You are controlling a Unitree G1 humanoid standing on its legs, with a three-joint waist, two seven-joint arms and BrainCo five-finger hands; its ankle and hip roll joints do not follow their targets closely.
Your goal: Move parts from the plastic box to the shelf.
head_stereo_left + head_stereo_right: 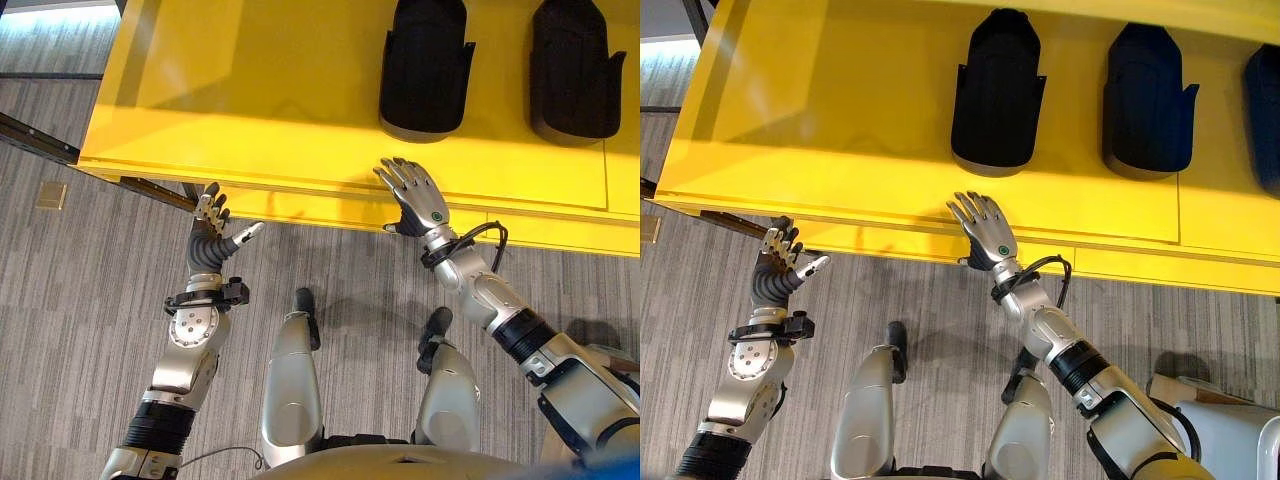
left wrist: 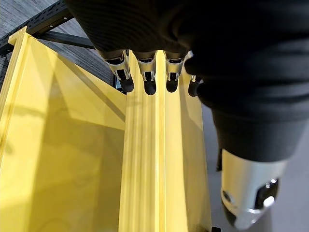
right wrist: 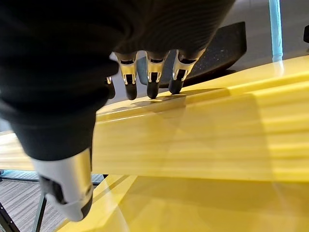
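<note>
Both hands stood empty at the shelf [image 1: 250, 90] edge
Left hand [image 1: 212, 232] open below the lip; right hand [image 1: 415, 195] open near a black part [image 1: 425, 70]

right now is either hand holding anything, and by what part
Nothing is held. The left hand and right hand are both open and empty at the shelf's front edge.

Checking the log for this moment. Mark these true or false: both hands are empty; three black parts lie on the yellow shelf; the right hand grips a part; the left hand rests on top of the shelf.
Both hands are empty: true; the left hand and right hand hold nothing.
Three black parts lie on the yellow shelf: true, seen in the right eye view.
The right hand grips a part: false; its fingers are straight.
The left hand rests on the shelf: false; it is by the front edge.
</note>
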